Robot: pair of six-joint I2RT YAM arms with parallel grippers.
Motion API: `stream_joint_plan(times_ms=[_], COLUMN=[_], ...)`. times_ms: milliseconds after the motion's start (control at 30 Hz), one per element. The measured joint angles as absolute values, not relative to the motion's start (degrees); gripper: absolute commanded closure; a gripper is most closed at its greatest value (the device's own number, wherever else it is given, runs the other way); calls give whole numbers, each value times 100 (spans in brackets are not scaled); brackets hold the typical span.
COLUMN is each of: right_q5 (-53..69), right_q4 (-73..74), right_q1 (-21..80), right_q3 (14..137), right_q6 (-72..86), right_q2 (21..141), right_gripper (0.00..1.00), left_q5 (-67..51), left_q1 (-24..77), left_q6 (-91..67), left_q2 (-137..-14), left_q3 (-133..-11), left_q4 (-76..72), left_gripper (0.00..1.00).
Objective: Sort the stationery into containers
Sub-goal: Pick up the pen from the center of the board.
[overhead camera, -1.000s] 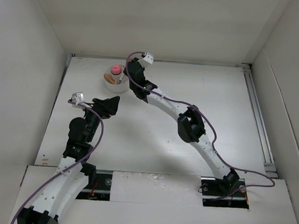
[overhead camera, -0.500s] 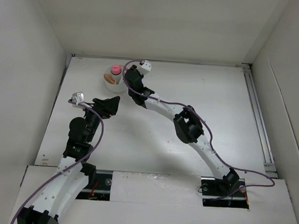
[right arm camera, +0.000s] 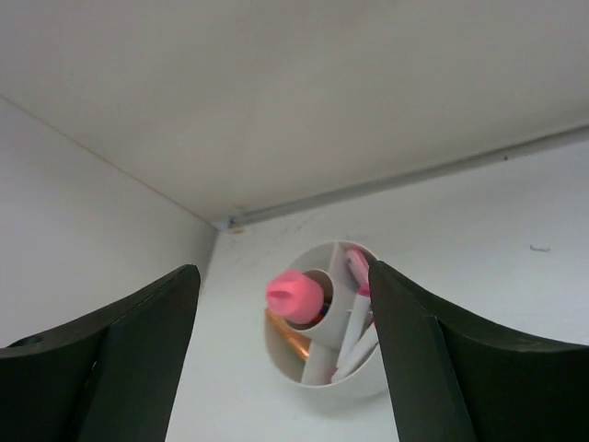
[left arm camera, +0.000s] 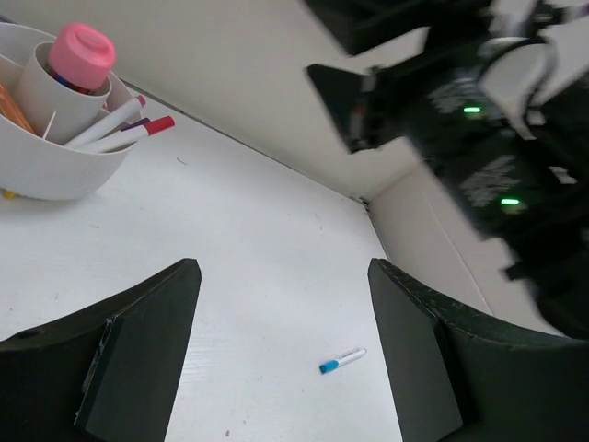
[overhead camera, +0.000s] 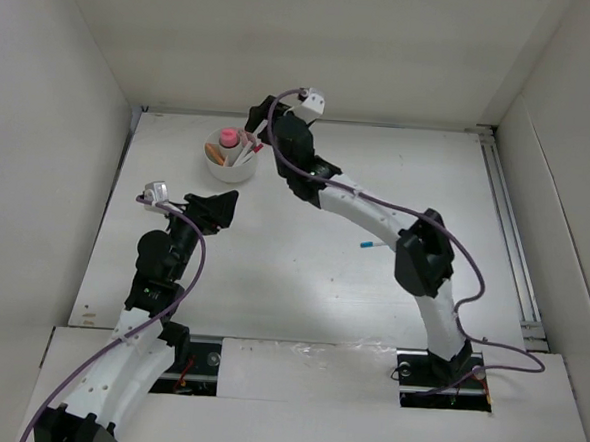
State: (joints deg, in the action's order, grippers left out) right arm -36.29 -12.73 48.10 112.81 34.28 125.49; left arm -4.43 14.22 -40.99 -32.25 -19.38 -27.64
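Note:
The round white divided bowl (overhead camera: 227, 179) stands at the table's far left. It holds a pink-topped stubby item (overhead camera: 227, 137), an orange piece (right arm camera: 291, 337) and white pens (right arm camera: 355, 342), one red-capped (left arm camera: 158, 124). My right gripper (overhead camera: 258, 131) hangs open just above and to the right of the bowl (right arm camera: 317, 385), with nothing between its fingers. A blue-capped white pen (overhead camera: 371, 244) lies alone mid-table. My left gripper (overhead camera: 221, 208) hovers open and empty south of the bowl (left arm camera: 46, 175), with the blue-capped pen (left arm camera: 342, 360) ahead of it.
White walls enclose the table on three sides, and the bowl sits close to the back left corner. A metal rail (overhead camera: 510, 234) runs along the right edge. The right arm (overhead camera: 375, 218) arches across the middle of the table.
My right gripper opened over the bowl and drew back up and to the right; a pen now rests in the bowl. Its elbow swung right, uncovering the blue-capped pen. The left arm stayed still.

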Motion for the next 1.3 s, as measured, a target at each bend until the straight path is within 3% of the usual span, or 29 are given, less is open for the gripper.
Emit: stream_joint_plan(times_ms=[67, 167, 200, 233, 333, 367, 600, 633, 667, 800, 833, 1100, 1233, 1300], right_q5=[-3649, -3870, -3999, -4080, -4099, -4069, -3680, -3597, -3524, -3299, -3269, -2853, -2845, -2847], right_q4=[-1306, -1328, -1245, -1114, -443, -202, 1223, 1343, 1415, 1614, 1614, 1629, 1728, 1824], right_q1=[4810, 4810, 4794, 4768, 4517, 4338, 2711, 2606, 2547, 2486, 2467, 1865, 1833, 1833], right_q3=[10814, 9797, 9474, 9170, 8158, 7793, 5924, 5717, 5533, 5236, 5192, 4989, 4989, 4989], right_q6=[3413, 3527, 3636, 3809, 4619, 4888, 6278, 6401, 6512, 6912, 6976, 7159, 7192, 7210], right_q2=[11942, 11019, 10781, 10575, 10071, 9933, 9306, 9172, 9043, 8814, 8799, 8825, 8825, 8829], right_gripper=[20, 38, 60, 70, 98, 100, 100, 96, 81, 47, 43, 42, 46, 53], left_q5=[-484, -558, -587, -622, -770, -810, -1118, -1135, -1146, -1160, -1160, -1184, -1221, -1229], left_q1=[1422, 1422, 1422, 1422, 1422, 1422, 1422, 1422, 1422, 1422, 1422, 1422, 1422, 1422], left_q6=[-4099, -4099, -4099, -4099, -4101, -4101, -4121, -4119, -4110, -4084, -4075, -4023, -3997, -3988], left_q2=[-3225, -3273, -3306, -3334, -3465, -3520, -3732, -3739, -3741, -3782, -3815, -4200, -4254, -4254], left_q3=[-1938, -1938, -1938, -1938, -1938, -1938, -1942, -1942, -1942, -1959, -1970, -1975, -1975, -1975], left_q4=[-2768, -2788, -2805, -2812, -2849, -2864, -2967, -2971, -2974, -2980, -2980, -3024, -3030, -3052], left_gripper=[30, 30, 30, 30, 30, 30, 29, 29, 29, 29, 29, 29, 29, 29])
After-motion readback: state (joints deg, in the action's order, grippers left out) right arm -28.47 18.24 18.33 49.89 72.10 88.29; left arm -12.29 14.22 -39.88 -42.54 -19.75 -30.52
